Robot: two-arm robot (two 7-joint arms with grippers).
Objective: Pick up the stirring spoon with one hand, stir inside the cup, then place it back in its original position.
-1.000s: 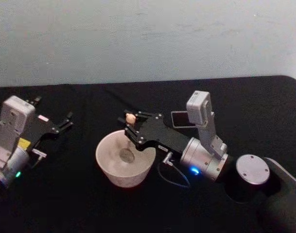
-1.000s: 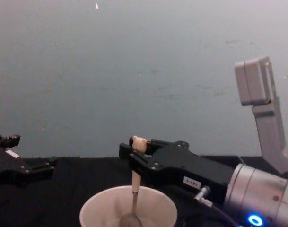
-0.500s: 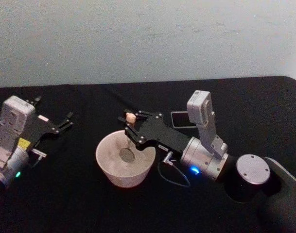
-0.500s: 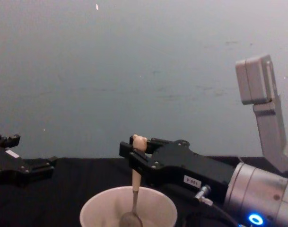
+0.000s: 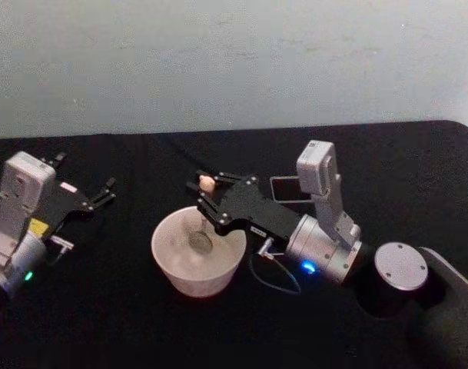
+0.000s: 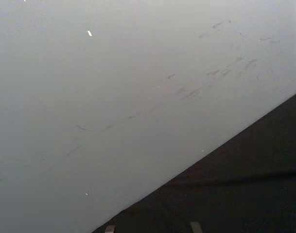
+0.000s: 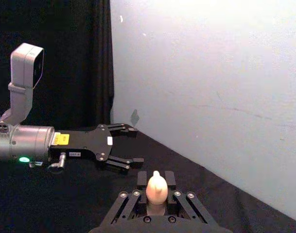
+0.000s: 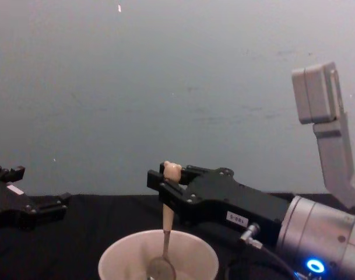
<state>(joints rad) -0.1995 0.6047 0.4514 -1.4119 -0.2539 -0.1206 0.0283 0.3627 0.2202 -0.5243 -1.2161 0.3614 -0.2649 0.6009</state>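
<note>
The cream-white cup (image 5: 189, 281) (image 8: 120, 262) stands on the black table in front of me. My right gripper (image 5: 206, 197) (image 8: 167, 185) (image 7: 156, 200) hovers over the cup's far rim, shut on the beige handle of the stirring spoon (image 5: 206, 184) (image 8: 167, 217). The spoon hangs nearly upright, bear head (image 7: 156, 187) above the fingers and shiny bowl (image 5: 200, 243) (image 8: 161, 268) down inside the cup. The dark grey holder (image 5: 283, 188) stands behind the right arm, partly hidden by its wrist camera. My left gripper (image 5: 103, 192) (image 7: 122, 145) rests open at the far left, holding nothing.
A loose cable (image 5: 277, 281) loops beside the cup under the right wrist. The right arm's round joint (image 5: 399, 269) sits at the near right. A pale wall (image 6: 113, 87) rises behind the table's (image 5: 141, 330) far edge.
The right gripper has shifted slightly up with the spoon, whose bowl has slid a little inside the cup. The left arm has not moved.
</note>
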